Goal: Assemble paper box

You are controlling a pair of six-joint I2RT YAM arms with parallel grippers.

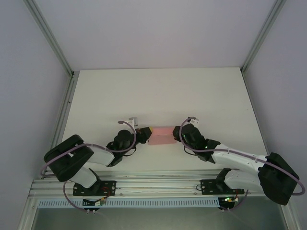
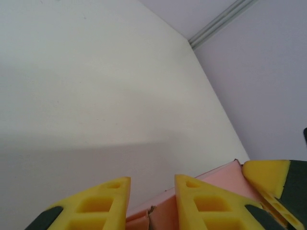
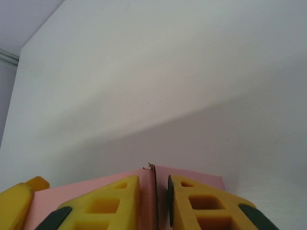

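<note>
Paper box (image 1: 161, 135) of thin pink card, light and easily creased, near-centre on worktop (image 1: 158, 91); left pincer (image 2: 152, 184) and right pincer (image 3: 154, 178) straddle its ends, jaws narrowed, grip indeterminable; you should pinch beside folds.

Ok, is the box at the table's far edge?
No, the box lies toward the near side of the table, between the left end effector and right end effector.
</note>
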